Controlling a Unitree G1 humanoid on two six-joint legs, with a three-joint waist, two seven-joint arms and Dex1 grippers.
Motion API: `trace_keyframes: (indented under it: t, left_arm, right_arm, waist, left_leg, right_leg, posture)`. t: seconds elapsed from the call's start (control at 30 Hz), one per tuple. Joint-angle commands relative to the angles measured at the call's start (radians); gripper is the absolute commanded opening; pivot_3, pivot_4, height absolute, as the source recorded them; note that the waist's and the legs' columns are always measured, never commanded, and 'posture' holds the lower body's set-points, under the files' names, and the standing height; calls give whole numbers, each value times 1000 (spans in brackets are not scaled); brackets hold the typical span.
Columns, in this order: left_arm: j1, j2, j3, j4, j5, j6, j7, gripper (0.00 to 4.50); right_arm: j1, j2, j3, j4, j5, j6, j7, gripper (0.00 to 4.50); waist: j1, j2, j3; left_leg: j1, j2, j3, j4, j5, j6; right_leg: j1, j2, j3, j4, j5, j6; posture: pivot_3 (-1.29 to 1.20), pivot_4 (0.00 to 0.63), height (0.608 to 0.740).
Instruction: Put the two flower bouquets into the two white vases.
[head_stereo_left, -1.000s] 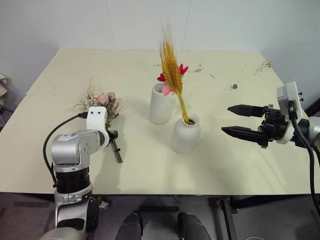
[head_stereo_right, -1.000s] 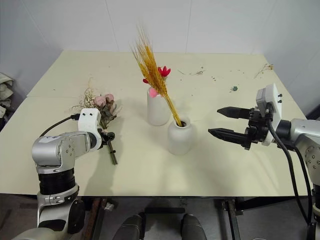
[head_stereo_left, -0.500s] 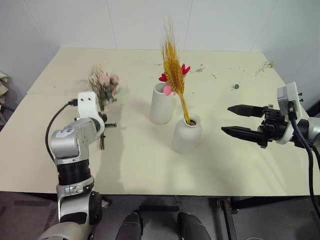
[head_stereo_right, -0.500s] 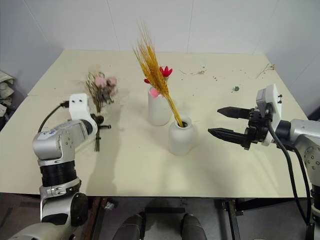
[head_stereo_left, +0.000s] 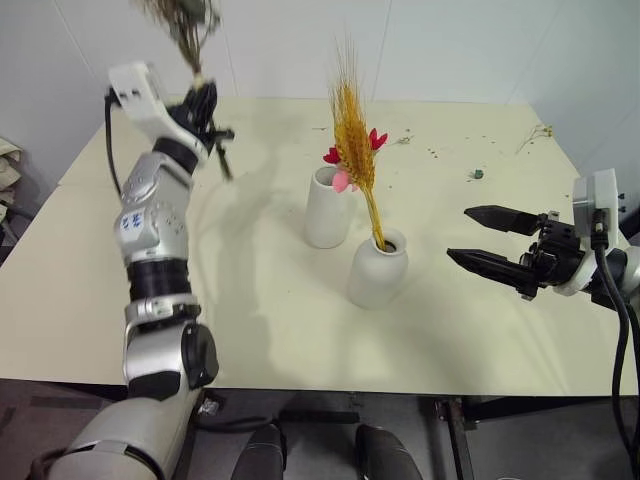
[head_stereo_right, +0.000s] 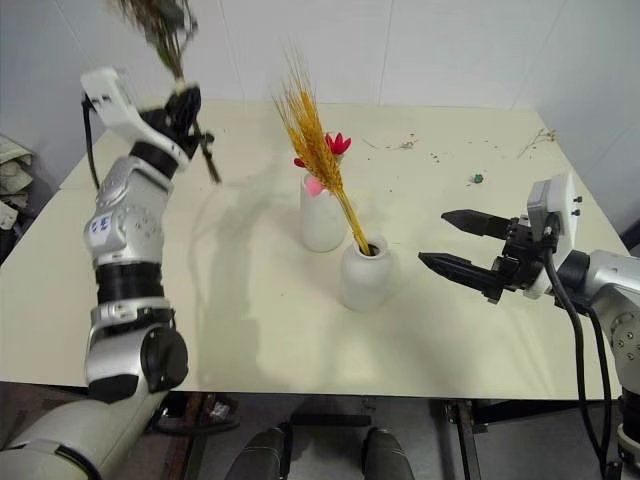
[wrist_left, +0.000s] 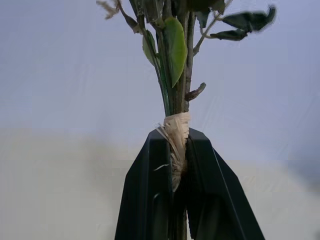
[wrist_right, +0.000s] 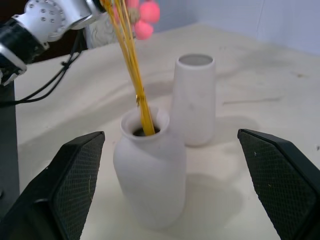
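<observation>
Dried and pale pink, the tied rose bouquet (head_stereo_left: 187, 25) has been swept up off the bench (head_stereo_left: 260, 300) within the last second: where it lay flat at about nine o'clock from the vases, it is now carried high at the ten o'clock corner, heads up, stem ends hanging free below the grip. The left gripper (wrist_left: 177, 150) has its jaws clamped shut on the straw-bound stems, as is plainly seen from the wrist.

Half the job is judged done already. The slim golden-yellow wheat bunch with red and pink blossoms (head_stereo_left: 352, 130) is seated in the squat rounded white vase with the narrow neck (head_stereo_left: 378, 268). Just behind it, at about eleven o'clock, the taller tapered white vase with the wide mouth (head_stereo_left: 326, 208) is left empty, and the roses are presumably meant for it. Stems must be brought over that mouth and lowered straight; a brush against the leaning wheat is the risk.

The right gripper (head_stereo_left: 488, 238) is held level at three o'clock, jaws spread wide, nothing between them.

The cream matte bench is set against plain white walls. Small plant crumbs (head_stereo_left: 400, 139) are scattered toward the one o'clock side.
</observation>
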Motion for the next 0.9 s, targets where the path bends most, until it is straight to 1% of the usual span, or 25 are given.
trace_keyframes:
  t: [0.03,0.17,0.27,0.43,0.67,0.9]
  left_arm:
    - [-108,-12,-1,169,-46,-153,-117,46]
    - [-214,-53,18,326,-125,-182,-262,46]
    - [-249,-70,15,421,-136,-194,-329,46]
    - [-268,-99,-3,509,-127,-216,-407,46]
    - [-249,-124,-25,546,-109,-227,-438,46]
    - [-220,-140,-56,582,-74,-253,-441,46]
  right_arm:
    - [10,14,-40,-47,18,-31,-27,4500]
    - [34,35,-49,-87,26,-39,-64,4500]
    - [60,48,-59,-115,31,-42,-89,4500]
    - [112,58,-87,-162,44,-42,-131,4500]
    - [183,66,-127,-220,73,-41,-177,4500]
    - [206,63,-134,-240,91,-45,-206,4500]
  waist:
    - [-1,0,0]
    - [-4,0,0]
    - [-5,0,0]
    - [-5,0,0]
    - [-4,0,0]
    - [-4,0,0]
  left_leg:
    - [0,0,0,0,0,0]
    - [-1,0,0,-1,-1,1]
    - [-2,0,0,-1,-1,1]
    - [-2,0,0,-1,-1,1]
    - [-2,0,0,0,-1,1]
    - [-1,0,0,0,-1,1]
  right_leg:
    - [0,0,0,-1,0,0]
    - [-1,0,0,-1,0,1]
    - [-2,0,0,-1,0,2]
    - [-2,0,0,0,0,2]
    - [-2,0,0,1,0,2]
    - [-1,0,0,2,0,2]
  posture:
    - [0,150,740]
    - [0,150,740]
    - [0,150,740]
    - [0,150,740]
    - [0,150,740]
    - [0,150,740]
